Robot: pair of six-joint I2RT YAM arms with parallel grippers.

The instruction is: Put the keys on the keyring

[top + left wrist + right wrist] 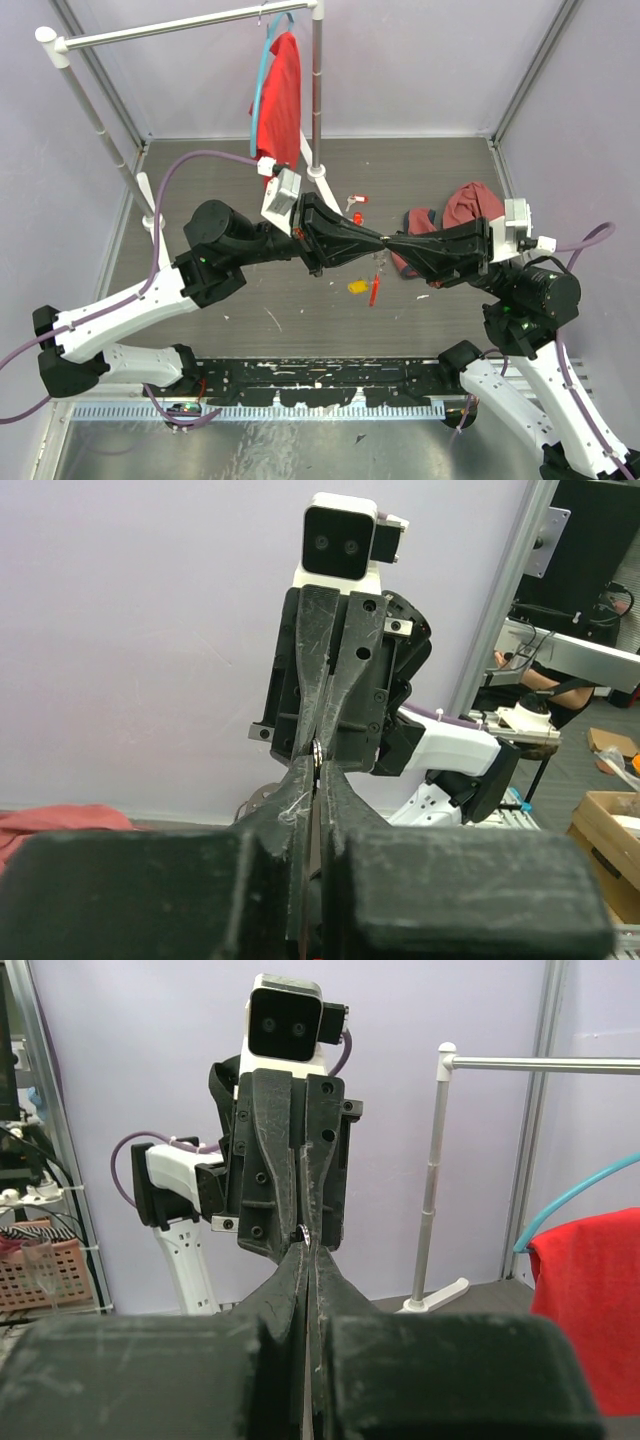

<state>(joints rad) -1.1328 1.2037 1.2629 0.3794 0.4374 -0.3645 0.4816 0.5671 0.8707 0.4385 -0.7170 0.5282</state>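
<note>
My left gripper [378,240] and right gripper [392,243] meet tip to tip above the middle of the table. Both are shut on one small silvery metal loop [317,755], also seen in the right wrist view [303,1232]. A thin silvery strand [379,262] runs down from that spot toward a long narrow red piece [374,290], which looks like a key's tag. I cannot tell if it hangs or lies flat. On the table are keys with red tags [357,199] [356,217] and one with a yellow tag [357,287].
A white clothes rack [317,100] stands at the back with a red garment [280,95] on a blue hanger. A maroon cloth [472,205] lies crumpled right of centre, partly under the right arm. The walls close in on three sides.
</note>
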